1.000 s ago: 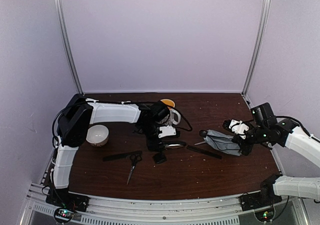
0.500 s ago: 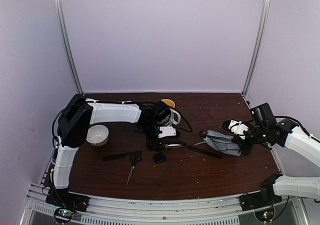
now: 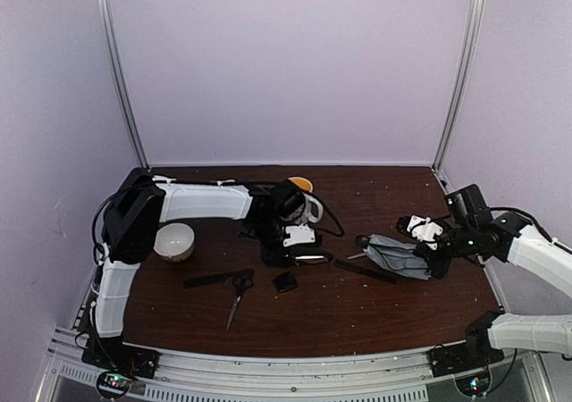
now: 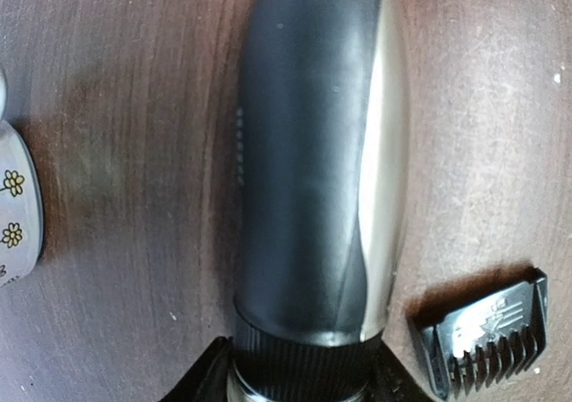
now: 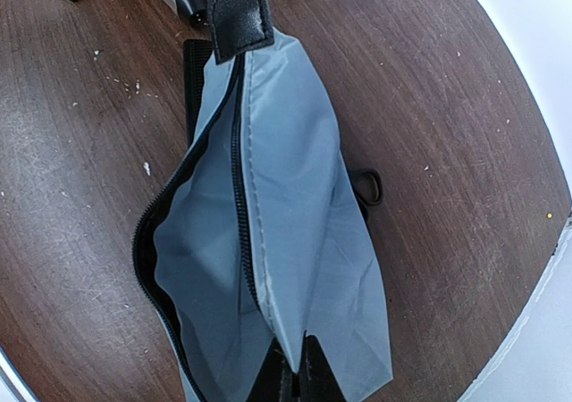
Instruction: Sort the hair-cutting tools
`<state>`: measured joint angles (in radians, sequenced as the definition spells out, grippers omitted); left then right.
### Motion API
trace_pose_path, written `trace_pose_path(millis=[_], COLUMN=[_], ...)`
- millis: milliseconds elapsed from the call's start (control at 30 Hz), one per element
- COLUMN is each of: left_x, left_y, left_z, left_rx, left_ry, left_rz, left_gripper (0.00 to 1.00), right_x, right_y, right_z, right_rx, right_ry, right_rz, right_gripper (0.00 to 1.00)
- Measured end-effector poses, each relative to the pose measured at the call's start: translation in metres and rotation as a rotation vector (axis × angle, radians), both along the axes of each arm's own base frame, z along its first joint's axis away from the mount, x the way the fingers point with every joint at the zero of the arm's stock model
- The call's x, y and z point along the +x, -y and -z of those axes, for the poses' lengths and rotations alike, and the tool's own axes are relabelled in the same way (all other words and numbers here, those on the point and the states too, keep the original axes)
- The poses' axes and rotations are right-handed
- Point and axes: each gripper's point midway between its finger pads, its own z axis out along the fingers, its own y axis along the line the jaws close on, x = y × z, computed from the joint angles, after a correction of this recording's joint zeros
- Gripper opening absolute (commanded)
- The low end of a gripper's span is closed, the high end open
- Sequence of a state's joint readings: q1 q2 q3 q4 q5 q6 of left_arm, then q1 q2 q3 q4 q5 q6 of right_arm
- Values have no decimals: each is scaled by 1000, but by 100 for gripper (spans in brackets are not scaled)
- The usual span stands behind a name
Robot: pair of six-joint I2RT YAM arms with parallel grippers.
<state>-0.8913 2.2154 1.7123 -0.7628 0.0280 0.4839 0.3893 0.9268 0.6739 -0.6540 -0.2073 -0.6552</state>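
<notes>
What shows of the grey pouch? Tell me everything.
The pouch is soft grey fabric with a black zip, unzipped so its mouth gapes. A black tab caps one end and a small black loop sticks out at one side. It rests on the brown table, right of centre, the end opposite the tab pinched by the shut right fingers.

matt black clipper; grey cloth pouch
</notes>
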Motion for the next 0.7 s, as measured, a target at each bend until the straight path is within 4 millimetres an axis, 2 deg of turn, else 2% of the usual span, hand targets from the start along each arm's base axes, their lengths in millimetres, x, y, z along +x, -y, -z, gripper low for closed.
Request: trace_pose_path(millis=[167,467,600,700], left_x=[-3,-6,-11,-18], left_y=[1,8,9,8], left_z=[-17,-97,-119,-128], left_rx=[-25,-183,-236,-260], left_ry=[-1,57,57,43], left_rz=[-3,-25,-36,-39], left_gripper=[40,27,24,20], right_x=[-1,0,0,0], right_y=[-2,-1,0,0], right_z=[2,5,6,7], right_rx=[-8,-21,-26,-26], right_ry=[-7,-9,-9,-9], right_rz=[-8,-4,0,0], right_gripper=[0,0,0,0])
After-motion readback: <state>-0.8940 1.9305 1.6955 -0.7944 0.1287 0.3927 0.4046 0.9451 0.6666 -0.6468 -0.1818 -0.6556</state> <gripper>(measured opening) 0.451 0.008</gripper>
